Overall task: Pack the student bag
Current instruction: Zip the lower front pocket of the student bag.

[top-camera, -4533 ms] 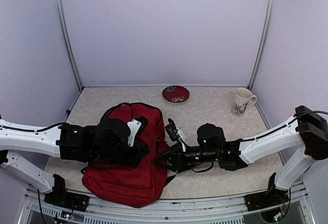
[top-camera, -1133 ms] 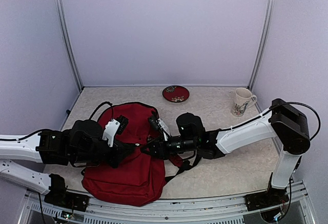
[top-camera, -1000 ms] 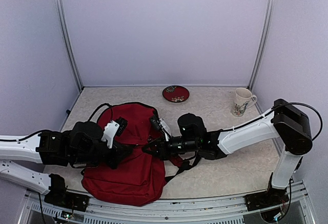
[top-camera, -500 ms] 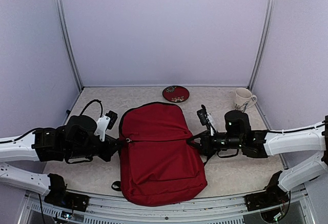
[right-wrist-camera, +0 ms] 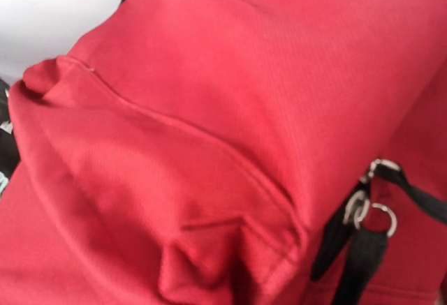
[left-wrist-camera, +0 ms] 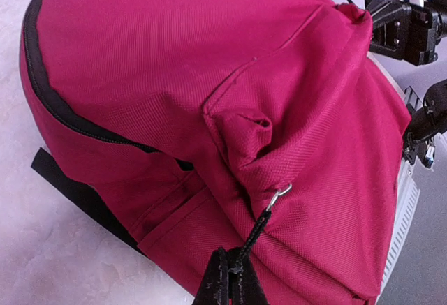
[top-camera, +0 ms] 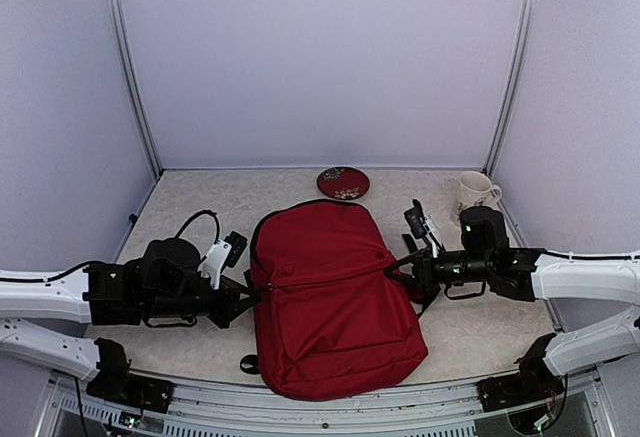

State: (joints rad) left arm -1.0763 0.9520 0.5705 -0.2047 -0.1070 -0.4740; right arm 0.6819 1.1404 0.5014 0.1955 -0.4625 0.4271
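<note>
at the table's centre: a large dark red soft fabric backpack (top-camera: pixel 330 307) lies flat on the beige mottled table (top-camera: pixel 190 207), front face up, between the two arms.
long axis: runs far to near; the rounded top points at the back wall and the flat bottom at the near edge, set a little to the right.
pocket seam: crosses the backpack from side to side, drawn tight between the two grippers, the cloth puckered at each end.
left gripper (top-camera: pixel 243 297): at the backpack's left edge, jaws fully closed, pinching a thin black zip pull cord (left-wrist-camera: pixel 253 234); the cord runs taut up to a small silver metal clip (left-wrist-camera: pixel 279 195) on the seam.
right gripper (top-camera: pixel 402 269): at the backpack's right edge, jaws closed all but a hair; the left wrist view shows the seam's far corner drawn to a peak at its tips, so it appears to pinch the cloth there; its own view does not show its fingers.
straps: black webbing straps (right-wrist-camera: pixel 363 256) with silver metal rings (right-wrist-camera: pixel 380 218) lie at the backpack's right side; another black strap end (top-camera: pixel 250 364) pokes out at the near left.
behind: a small round dark red plate with a floral pattern (top-camera: pixel 343 182) sits just beyond the backpack's top, apart from it; a cream patterned mug (top-camera: pixel 472 200) stands upright at the far right, handle to the right.
</note>
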